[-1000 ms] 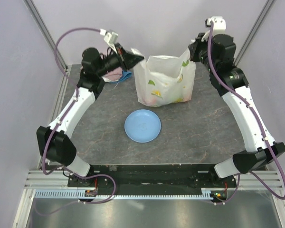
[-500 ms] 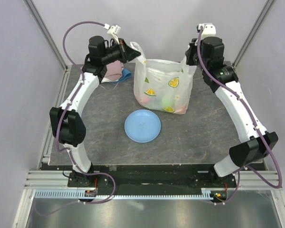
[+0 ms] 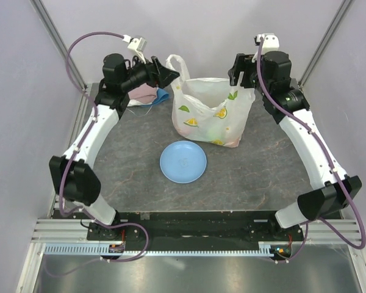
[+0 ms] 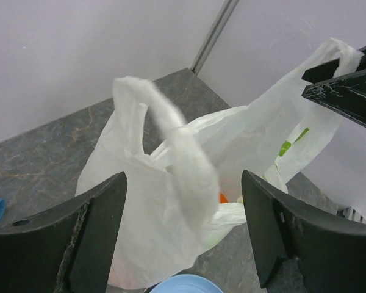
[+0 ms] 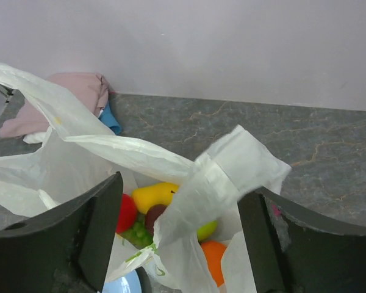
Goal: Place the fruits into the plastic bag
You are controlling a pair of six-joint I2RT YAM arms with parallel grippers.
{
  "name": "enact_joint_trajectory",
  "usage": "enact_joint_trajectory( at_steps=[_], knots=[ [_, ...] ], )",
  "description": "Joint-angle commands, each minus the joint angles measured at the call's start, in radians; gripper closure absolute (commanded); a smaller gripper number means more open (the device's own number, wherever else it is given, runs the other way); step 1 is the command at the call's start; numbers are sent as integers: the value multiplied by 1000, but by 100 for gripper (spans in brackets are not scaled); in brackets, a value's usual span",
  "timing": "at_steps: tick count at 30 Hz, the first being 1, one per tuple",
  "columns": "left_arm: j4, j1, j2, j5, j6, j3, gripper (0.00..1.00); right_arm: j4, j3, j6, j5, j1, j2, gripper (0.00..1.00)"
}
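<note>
The plastic bag [image 3: 210,113] stands at the back of the table, its mouth agape and its handles loose. Inside it, the right wrist view shows the fruits: a yellow mango [image 5: 152,196], a red apple [image 5: 126,212], green grapes [image 5: 137,233], a dark brown-red one [image 5: 154,217], a green one [image 5: 207,230] and an orange [image 5: 212,256]. My left gripper [image 3: 171,76] hangs open by the bag's left handle [image 4: 171,140], which droops free between its fingers [image 4: 97,226]. On the other side my right gripper [image 3: 235,70] is open around the slack right handle [image 5: 226,177].
A light-blue plate [image 3: 183,161] sits in front of the bag. A folded pink cloth [image 3: 143,94] with something blue beside it lies at the back left, under the left arm. Walls close in behind and on both sides.
Both grippers were shut on the bag's handles and holding it up; both have opened and let go. The handles now hang loose and the bag has sagged.
</note>
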Motion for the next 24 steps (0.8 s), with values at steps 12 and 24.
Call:
enact_joint_trajectory(
  at_steps=[12, 24],
  knots=[
    [137, 111, -331, -171, 7, -274, 11, -34, -153, 10, 83, -58, -279, 2],
    [-20, 385, -487, -269, -19, -480, 11, -26, -407, 157, -164, -554, -391, 2]
  ],
)
